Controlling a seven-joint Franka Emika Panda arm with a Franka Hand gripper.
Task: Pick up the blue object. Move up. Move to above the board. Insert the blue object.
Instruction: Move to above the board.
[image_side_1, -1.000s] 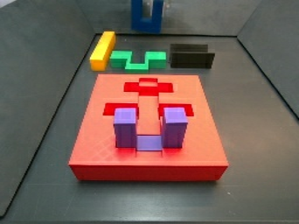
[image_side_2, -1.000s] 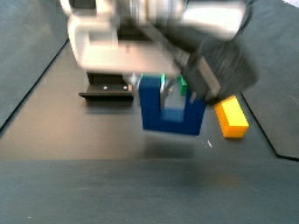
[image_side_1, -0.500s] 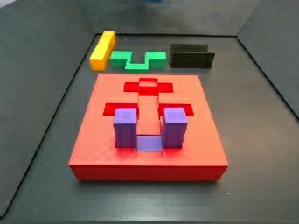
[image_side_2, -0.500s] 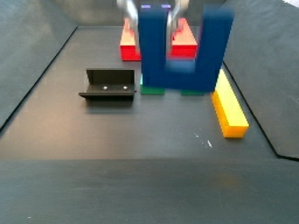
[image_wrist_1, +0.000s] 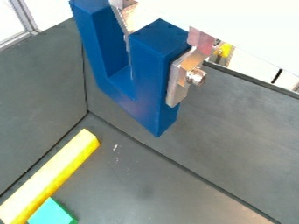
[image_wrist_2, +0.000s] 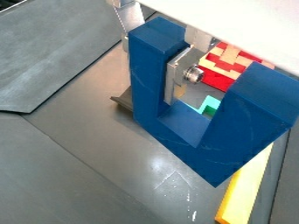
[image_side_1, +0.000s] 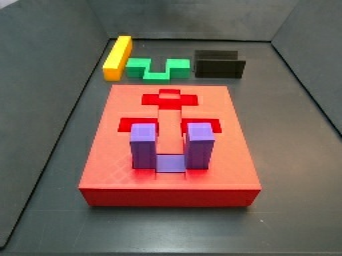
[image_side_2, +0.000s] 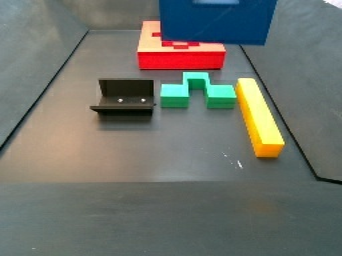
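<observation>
The gripper (image_wrist_1: 153, 45) is shut on one prong of the blue object (image_wrist_1: 111, 66), a dark blue U-shaped block, and holds it high above the floor. Both wrist views show the silver fingers (image_wrist_2: 180, 75) clamping that prong of the blue object (image_wrist_2: 222, 122). In a side view only the block's lower part (image_side_2: 217, 20) shows at the upper edge, in front of the red board (image_side_2: 167, 58). The board (image_side_1: 134, 172) lies flat with a purple U-shaped block (image_side_1: 171, 145) standing in one recess. The gripper is out of view in that side view.
A yellow bar (image_side_2: 259, 120), a green stepped block (image_side_2: 197, 92) and the dark fixture (image_side_2: 124, 97) lie on the floor near the board. They also show beyond the board: yellow bar (image_side_1: 118, 56), green block (image_side_1: 158, 69), fixture (image_side_1: 221, 64). Walls enclose the floor.
The gripper has lifted the blue object upward. It has left one side view entirely, and in the other only its lower part remains at the upper edge.
</observation>
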